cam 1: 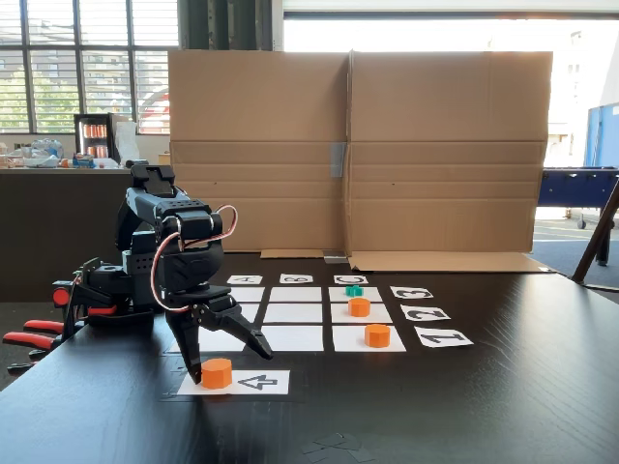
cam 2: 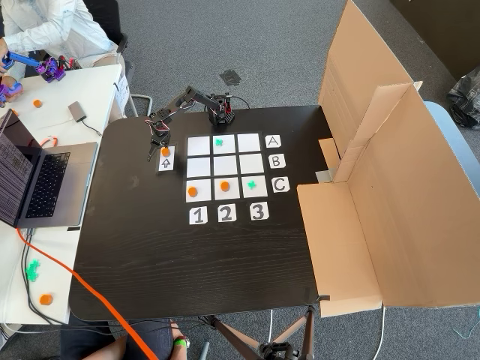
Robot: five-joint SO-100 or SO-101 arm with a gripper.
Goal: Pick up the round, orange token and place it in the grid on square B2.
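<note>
The gripper (cam 1: pixel 221 364) stands open astride the orange token (cam 1: pixel 217 372) on the arrow sheet (cam 1: pixel 261 383), seemingly not yet pinching; the grid's (cam 2: pixel 225 166) centre square (cam 2: pixel 225 166) lies beyond the sheet.

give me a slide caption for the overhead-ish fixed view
Open gripper straddles an orange token on the arrow sheet beside the grid.

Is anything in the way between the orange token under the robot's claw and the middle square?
Nothing visible blocks it. The orange token sits on the arrow sheet with the gripper around it, and square B2 is bare. The other tokens sit in outer squares.
</note>
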